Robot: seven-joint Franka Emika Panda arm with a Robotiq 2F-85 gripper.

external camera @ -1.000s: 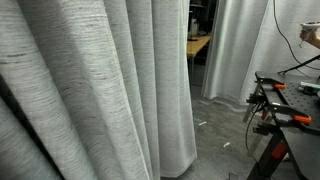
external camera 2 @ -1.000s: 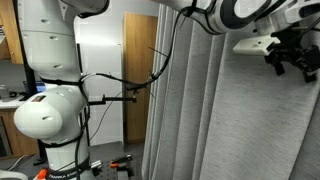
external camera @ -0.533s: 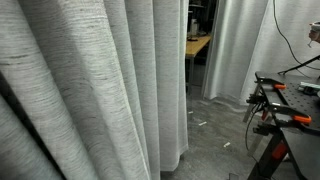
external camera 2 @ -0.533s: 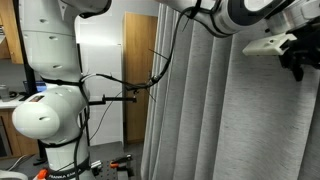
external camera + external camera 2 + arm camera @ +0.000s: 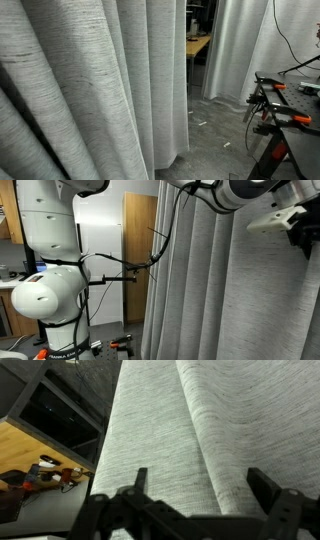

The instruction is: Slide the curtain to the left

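From where I stand, the big light-grey curtain fills most of an exterior view, hanging to the floor in deep upright folds with fine streaks running across the weave. Its free edge falls well apart from the near edge of the black table in the lower corner, with bare floor between them. Orange-handled clamps lie on that table top. Past the curtain's edge a wooden desk shows through the gap. Beyond the table's far edge hangs a smoother, whiter curtain.

In an exterior view the robot's bulky white base stands in front of a wooden door. Its arm reaches across the top toward the curtain. The gripper is high up at the picture's edge and partly cut off, right against the fabric.

In the wrist view the gripper has its two dark fingers spread wide apart. A broad fold of the curtain runs up between and beyond them. I cannot tell whether either finger touches the cloth.
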